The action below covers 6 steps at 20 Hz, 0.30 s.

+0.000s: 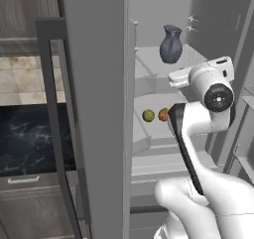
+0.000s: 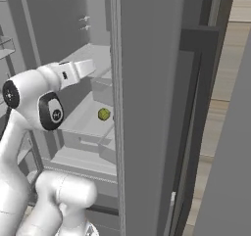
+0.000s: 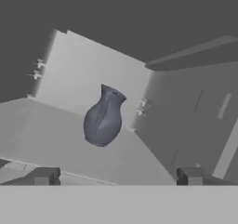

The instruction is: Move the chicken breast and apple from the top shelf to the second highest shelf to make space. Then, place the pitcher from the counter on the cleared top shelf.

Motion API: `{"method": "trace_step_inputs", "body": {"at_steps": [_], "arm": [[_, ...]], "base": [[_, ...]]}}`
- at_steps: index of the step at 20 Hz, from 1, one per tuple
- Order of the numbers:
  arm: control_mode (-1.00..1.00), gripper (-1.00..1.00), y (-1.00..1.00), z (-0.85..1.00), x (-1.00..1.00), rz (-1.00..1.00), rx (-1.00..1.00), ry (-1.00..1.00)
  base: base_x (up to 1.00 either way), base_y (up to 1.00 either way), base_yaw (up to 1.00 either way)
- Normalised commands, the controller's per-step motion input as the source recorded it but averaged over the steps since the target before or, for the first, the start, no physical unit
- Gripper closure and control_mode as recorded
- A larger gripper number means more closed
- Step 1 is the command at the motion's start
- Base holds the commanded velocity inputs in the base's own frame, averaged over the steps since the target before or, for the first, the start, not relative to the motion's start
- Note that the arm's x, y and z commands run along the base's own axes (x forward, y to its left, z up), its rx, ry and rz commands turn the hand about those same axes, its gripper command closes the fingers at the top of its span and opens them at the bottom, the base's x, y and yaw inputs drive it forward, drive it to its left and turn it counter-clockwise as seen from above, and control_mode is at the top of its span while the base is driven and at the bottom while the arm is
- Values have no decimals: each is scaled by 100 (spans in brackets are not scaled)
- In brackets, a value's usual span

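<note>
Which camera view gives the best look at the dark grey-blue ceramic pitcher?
The hand view: the dark grey-blue ceramic pitcher stands whole and close on the top shelf. The left base view shows it smaller, farther off.

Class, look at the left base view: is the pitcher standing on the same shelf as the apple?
No, the pitcher stands upright on the top shelf, while the apple lies on the second highest shelf.
</note>
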Motion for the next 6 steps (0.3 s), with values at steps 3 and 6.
{"method": "trace_step_inputs", "body": {"at_steps": [3,6], "arm": [[-100,-100,31,9,-100,6,1,0],[-100,-100,28,20,-99,4,1,-2]], "base": [[0,0,0],[0,0,0]]}}
